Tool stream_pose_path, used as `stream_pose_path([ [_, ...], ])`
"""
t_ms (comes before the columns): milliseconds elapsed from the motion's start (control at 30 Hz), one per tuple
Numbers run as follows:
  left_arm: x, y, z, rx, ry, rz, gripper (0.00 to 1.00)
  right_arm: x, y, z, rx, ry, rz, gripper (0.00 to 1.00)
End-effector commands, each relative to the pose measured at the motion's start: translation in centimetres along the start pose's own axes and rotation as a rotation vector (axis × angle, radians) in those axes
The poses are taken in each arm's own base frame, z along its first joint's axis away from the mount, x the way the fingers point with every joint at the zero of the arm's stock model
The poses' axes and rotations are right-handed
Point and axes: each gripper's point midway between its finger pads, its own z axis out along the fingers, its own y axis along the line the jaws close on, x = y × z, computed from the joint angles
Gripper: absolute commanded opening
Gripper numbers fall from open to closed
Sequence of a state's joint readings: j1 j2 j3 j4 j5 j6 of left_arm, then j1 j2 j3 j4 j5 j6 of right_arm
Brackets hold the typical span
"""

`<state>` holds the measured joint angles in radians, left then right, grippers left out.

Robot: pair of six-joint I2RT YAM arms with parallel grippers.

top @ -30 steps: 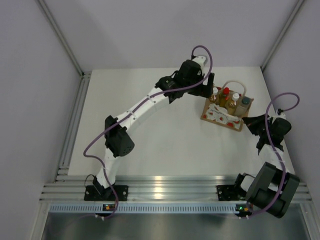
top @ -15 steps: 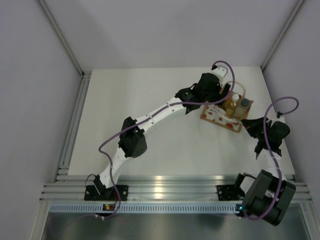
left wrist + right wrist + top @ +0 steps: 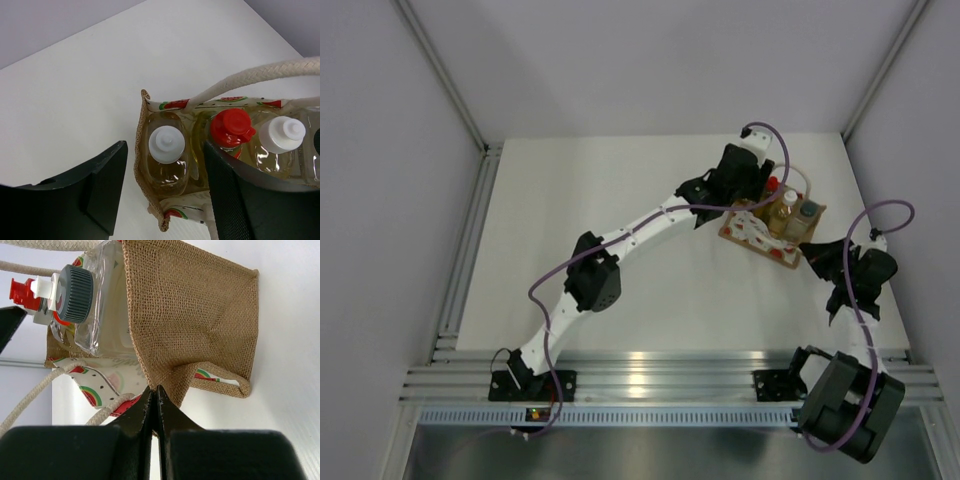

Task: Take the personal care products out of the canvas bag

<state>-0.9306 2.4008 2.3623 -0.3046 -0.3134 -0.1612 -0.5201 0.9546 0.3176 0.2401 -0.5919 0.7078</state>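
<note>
Right gripper (image 3: 154, 390), the unit nearest the arm bases, has both fingers pressed together on the woven tan edge of the canvas bag (image 3: 195, 315), pinching the fabric at the bag's near right corner. The fingertips sink into the weave and cannot be told apart there. The bag stands upright toward the far right part of the white table (image 3: 600, 200). Against the gripped wall, the right wrist view shows the clear bottle (image 3: 95, 315) with its ribbed dark grey cap. Behind it, the yellow bottle (image 3: 20, 290) shows only its red cap, with the body hidden. The white rope handles (image 3: 30, 390) run out of the frame on the left side. Farther out, the left gripper (image 3: 165, 167) hangs over the bag's far left end with its fingers spread wide, straddling the first amber bottle (image 3: 167, 145) and its white cap. One finger (image 3: 100, 185) lies outside the bag's end wall. The other finger overlaps the lower part of the yellow bottle, and whether it is inside the bag or touches anything cannot be determined. Beyond the red cap stands the second amber bottle (image 3: 280, 137), also white-capped, and the dark grey cap is cut off by the right frame edge. In the overhead view the left wrist covers the first amber bottle, so only three caps are visible.
</note>
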Motion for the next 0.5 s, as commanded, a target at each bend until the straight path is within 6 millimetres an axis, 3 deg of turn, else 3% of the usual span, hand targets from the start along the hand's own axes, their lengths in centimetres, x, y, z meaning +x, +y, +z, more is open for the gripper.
stream_pose_path([
  [0, -4.5, 0.1, 0.2, 0.006, -0.141, -0.036, 0.67, 4.5, -2.2, -1.0, 0.066, 0.145, 0.058, 0.0],
  [200, -3.0, -0.4, 1.5, 0.037, -0.125, -0.033, 0.67, 4.5, -1.6, -1.5, 0.054, 0.141, 0.043, 0.0],
  [433, -1.2, -0.2, 2.8, 0.025, -0.102, -0.025, 0.57, 4.7, -1.3, -1.8, 0.039, 0.148, 0.029, 0.0],
  [467, -1.0, -0.1, 2.9, 0.028, -0.1, -0.027, 0.51, 4.7, -1.3, -1.9, 0.038, 0.148, 0.026, 0.0],
])
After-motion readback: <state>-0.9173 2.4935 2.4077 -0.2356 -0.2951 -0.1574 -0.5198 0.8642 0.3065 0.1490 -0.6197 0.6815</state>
